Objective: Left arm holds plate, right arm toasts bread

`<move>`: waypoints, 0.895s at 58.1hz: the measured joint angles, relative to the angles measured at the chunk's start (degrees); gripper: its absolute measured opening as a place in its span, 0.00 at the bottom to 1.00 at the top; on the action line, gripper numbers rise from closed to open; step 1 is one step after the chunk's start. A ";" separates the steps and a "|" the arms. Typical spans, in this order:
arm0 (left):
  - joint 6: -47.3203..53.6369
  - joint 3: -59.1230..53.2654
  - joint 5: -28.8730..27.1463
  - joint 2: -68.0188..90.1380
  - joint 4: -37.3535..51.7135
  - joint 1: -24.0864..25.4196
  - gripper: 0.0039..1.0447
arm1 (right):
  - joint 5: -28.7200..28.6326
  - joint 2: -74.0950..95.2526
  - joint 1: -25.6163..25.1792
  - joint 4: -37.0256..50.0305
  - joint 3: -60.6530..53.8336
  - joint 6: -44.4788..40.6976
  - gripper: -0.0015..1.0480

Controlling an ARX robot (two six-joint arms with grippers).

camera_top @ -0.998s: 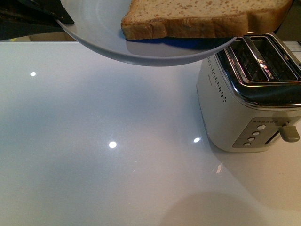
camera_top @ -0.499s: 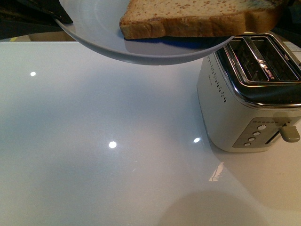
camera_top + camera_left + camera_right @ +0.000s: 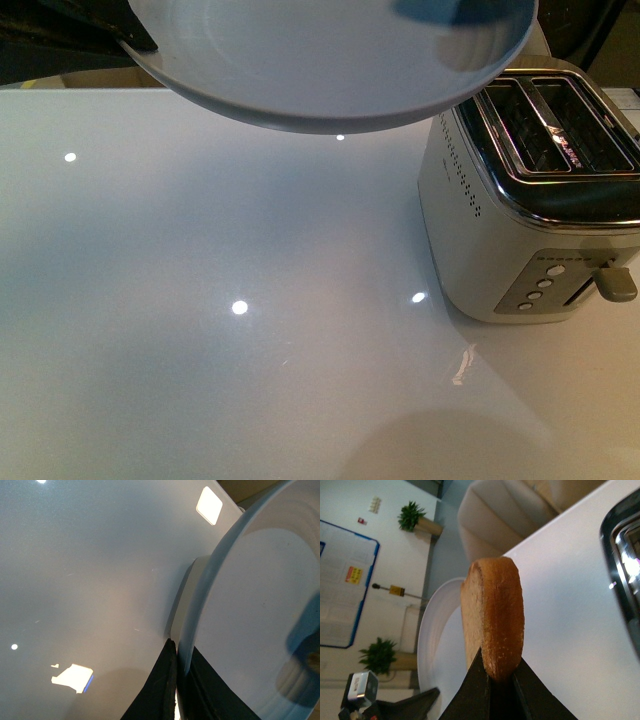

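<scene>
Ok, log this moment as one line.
left gripper: shut on plate | right gripper: shut on bread, off the plate | toaster: slots empty

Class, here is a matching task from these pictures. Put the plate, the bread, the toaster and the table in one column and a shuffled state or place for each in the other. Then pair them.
Column one
1. plate
2. bread
3. toaster
4. table

Column two
A. stands on the table, both slots empty
B. pinched on edge in the right gripper
C. gripped at its rim by the left gripper, no bread on it
D. white and glossy, mirroring lights

Pairs: 1-C, 2-B, 3-A, 4-D
</scene>
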 joint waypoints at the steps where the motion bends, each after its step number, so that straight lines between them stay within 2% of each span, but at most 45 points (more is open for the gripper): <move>1: 0.00 0.00 0.02 0.00 0.00 0.00 0.03 | 1.68 -0.15 -0.94 -2.01 1.29 -3.21 0.03; 10: 0.00 0.00 0.02 0.00 0.00 0.00 0.03 | 11.80 2.78 -4.87 -5.81 4.85 -28.28 0.03; 18: 0.00 0.00 0.00 0.00 0.00 0.00 0.03 | 13.07 6.84 -4.83 -5.05 4.83 -38.12 0.03; 29: 0.00 0.00 -0.04 0.00 0.00 0.00 0.03 | 13.68 10.88 -4.17 -4.35 4.85 -42.38 0.03; 52: 0.00 0.00 -0.02 -0.02 0.00 0.00 0.03 | 17.55 18.99 1.20 -4.33 8.79 -43.85 0.03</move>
